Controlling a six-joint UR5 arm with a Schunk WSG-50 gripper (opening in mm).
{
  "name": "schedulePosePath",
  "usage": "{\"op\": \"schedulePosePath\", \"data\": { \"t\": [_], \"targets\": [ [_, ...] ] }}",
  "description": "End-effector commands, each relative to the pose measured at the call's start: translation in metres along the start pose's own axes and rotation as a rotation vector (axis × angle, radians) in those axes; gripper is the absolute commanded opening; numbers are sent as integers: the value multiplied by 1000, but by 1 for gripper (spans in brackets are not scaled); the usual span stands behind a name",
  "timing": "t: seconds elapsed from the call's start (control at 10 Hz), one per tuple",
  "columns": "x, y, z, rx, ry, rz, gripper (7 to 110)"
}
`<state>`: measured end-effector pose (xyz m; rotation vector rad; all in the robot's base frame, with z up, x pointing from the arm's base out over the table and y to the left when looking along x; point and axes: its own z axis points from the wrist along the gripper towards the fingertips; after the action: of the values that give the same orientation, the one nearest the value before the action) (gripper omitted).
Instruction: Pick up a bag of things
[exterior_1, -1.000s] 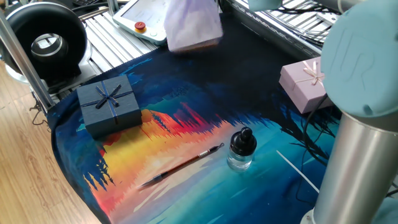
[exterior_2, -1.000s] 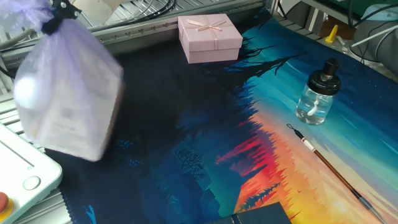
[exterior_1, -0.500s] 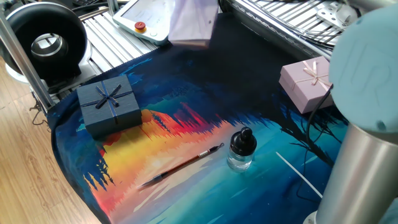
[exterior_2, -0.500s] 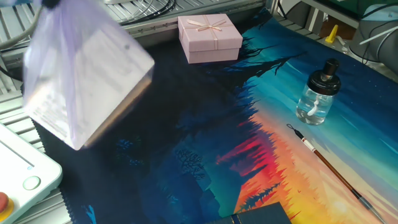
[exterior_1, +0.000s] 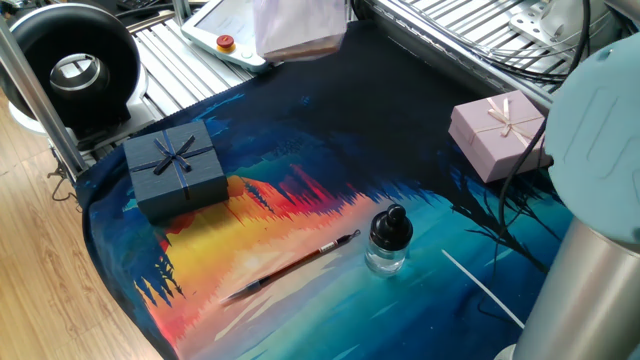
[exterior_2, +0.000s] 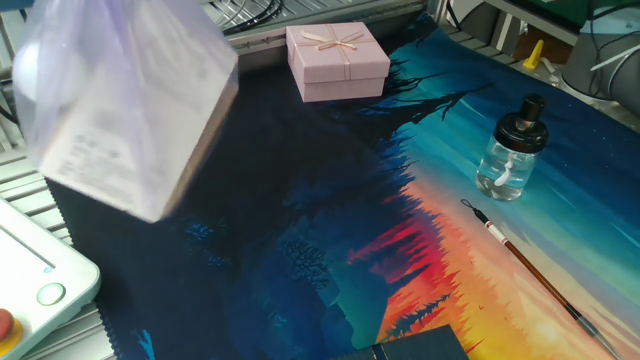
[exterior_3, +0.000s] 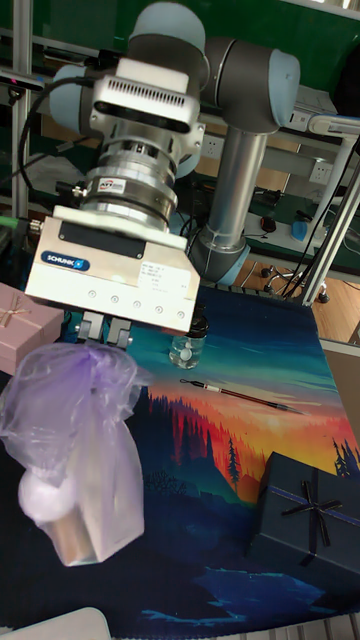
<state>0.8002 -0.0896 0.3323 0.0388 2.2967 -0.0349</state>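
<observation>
Bag: the bag of things (exterior_3: 80, 470) is held clear of the painted mat (exterior_1: 300, 200) — hung from its gathered top, tilted, with the flat contents sagging to the lower end
Change: over the last second the bag is seen swinging; in the other fixed view its tilt is different in each frame, and it is blurred now (exterior_2: 125, 100)
Fingers: the gripper (exterior_3: 105, 335) is closed on the gathered neck, the fingers close together with only bunched plastic between them
Meaning: the lift is judged done — what is left is for the swing to be damped
Surroundings: the pink gift box (exterior_2: 337, 60), dark blue gift box (exterior_1: 175, 167), glass bottle (exterior_1: 388, 240) and brush (exterior_1: 290, 265) are left on the mat, well apart from the bag
</observation>
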Motion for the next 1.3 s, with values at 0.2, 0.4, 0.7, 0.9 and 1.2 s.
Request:
{"op": "schedulePosePath", "data": {
  "t": [0.2, 0.4, 0.7, 0.9, 1.2],
  "targets": [
    [-8, 1, 3, -66, -34, -23, 7],
    [-2, -3, 8, -70, -18, -49, 7],
    [9, -4, 10, -109, 5, -74, 7],
    [16, -7, 12, -104, 31, -72, 7],
    [21, -12, 12, -85, 53, -62, 7]
  ]
}}
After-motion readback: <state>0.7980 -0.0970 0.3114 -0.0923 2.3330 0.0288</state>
